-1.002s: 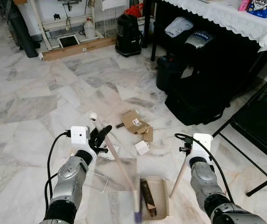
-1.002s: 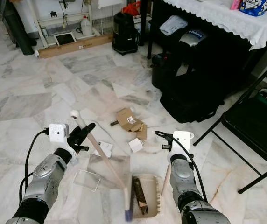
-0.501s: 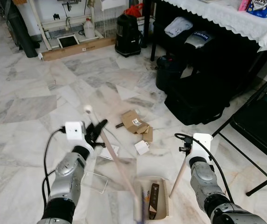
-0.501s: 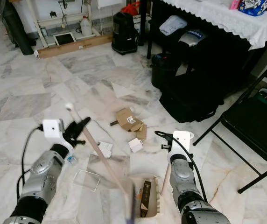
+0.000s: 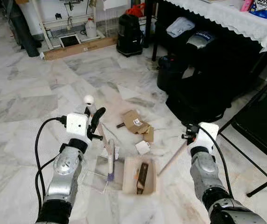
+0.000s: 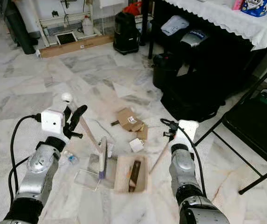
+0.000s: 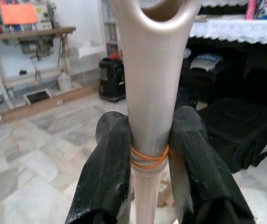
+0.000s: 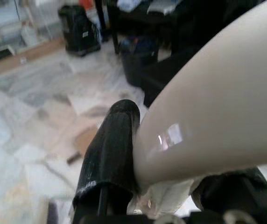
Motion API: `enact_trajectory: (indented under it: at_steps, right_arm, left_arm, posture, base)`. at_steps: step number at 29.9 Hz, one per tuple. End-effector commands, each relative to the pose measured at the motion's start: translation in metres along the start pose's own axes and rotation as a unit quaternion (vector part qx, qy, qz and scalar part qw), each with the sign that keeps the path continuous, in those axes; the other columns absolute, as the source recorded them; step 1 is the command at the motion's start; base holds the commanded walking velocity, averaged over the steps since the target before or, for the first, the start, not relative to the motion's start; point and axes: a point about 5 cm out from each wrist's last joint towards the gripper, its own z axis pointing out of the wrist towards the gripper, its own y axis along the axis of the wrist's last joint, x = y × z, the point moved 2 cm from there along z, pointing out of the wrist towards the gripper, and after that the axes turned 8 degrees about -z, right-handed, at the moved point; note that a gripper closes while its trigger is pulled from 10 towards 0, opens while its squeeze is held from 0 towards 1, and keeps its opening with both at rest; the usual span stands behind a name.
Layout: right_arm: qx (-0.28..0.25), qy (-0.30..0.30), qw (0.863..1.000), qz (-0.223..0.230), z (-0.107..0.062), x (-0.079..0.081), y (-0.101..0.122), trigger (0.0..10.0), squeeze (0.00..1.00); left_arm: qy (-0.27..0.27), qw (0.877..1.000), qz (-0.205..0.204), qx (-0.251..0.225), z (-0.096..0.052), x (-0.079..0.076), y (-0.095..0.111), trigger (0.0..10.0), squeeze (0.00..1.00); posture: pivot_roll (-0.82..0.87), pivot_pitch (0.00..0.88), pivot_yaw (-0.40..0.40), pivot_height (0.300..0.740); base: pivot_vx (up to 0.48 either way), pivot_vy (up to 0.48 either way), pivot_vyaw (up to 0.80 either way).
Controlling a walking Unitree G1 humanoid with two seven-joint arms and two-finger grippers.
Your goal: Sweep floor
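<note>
Illumination is even, diffuse daylight; shadows on the marble floor (image 5: 26,107) are soft. Head views are sharp with mild edge distortion. The right wrist view is blurred, with glare on the cream handle (image 8: 217,107).

Marble floor (image 5: 26,98), black chair (image 5: 259,123) at right, white-clothed table (image 5: 227,16) behind

A lived-in home room, used partly for storage; pale marble floor tiles (image 5: 31,93) run throughout; a table with a white lace-edged cloth (image 5: 227,16) shelters black bags (image 5: 196,100) (piled underneath); a black vacuum cleaner (image 5: 128,35) stands by the wall.
</note>
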Motion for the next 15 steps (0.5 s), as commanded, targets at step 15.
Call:
enact_trajectory:
  at_steps: [15]
  right_arm:
    - [-0.072,0.01,0.997,0.024,0.0039,0.0015,0.031,10.0,0.0]
  left_arm:
    - [0.035,0.999,0.034,-0.012,-0.0019,0.0076,0.0027,10.0,0.0]
  posture:
    - [0.02,0.064,-0.066,0.74]
  base:
    - [0.0,0.0,0.58]
